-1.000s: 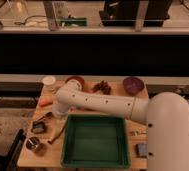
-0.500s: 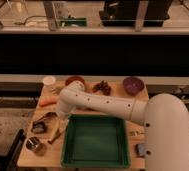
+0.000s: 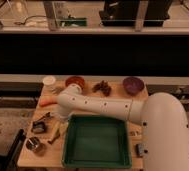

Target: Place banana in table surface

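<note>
The banana, pale yellow-tan, lies on the light-brown table surface just off the left edge of the green tray. My white arm reaches from the lower right across the table to the left. The dark gripper hangs low over the table's left side, at the banana's far end. I cannot tell whether it touches the banana.
A green tray fills the front middle. An orange carrot lies behind the gripper. A metal cup stands front left. A white cup, red bowl, brown clump and purple bowl line the back edge.
My arm's wrist end has come down slightly over the left part of the table. The objects on the table have stayed where they were.
</note>
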Available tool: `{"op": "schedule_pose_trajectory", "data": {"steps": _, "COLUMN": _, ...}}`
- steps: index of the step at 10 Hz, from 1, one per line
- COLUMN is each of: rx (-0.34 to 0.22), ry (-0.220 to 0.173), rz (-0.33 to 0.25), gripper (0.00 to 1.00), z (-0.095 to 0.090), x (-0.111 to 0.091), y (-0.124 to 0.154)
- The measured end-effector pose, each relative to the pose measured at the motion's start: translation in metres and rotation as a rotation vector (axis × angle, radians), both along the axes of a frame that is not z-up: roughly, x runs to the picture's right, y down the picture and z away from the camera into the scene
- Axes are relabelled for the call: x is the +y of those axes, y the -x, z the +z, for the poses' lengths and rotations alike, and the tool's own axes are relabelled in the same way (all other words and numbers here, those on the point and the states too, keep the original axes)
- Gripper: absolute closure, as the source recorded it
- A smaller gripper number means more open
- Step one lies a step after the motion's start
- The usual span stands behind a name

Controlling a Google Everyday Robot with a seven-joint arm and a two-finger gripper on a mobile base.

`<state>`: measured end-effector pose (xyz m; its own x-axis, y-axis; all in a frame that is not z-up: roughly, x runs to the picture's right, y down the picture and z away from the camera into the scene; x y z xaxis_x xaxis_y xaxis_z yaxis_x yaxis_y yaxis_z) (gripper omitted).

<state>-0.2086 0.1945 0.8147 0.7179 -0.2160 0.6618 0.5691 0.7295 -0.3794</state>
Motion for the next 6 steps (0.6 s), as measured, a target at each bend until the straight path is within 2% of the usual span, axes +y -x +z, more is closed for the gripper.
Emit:
{"op": "schedule_pose_trajectory", "data": {"steps": 4, "rx": -0.061, "ry": 0.031, "rz": -0.023, "gripper": 0.20, "z": -0.003, "x": 0.008, "y": 0.005}}
{"op": "schedule_pose_trajectory", "data": {"steps": 6, "rx": -0.103, "ry": 0.040, "rz": -0.032, "gripper": 0.27, "z": -0.007, "x": 0.013, "y": 0.010}}
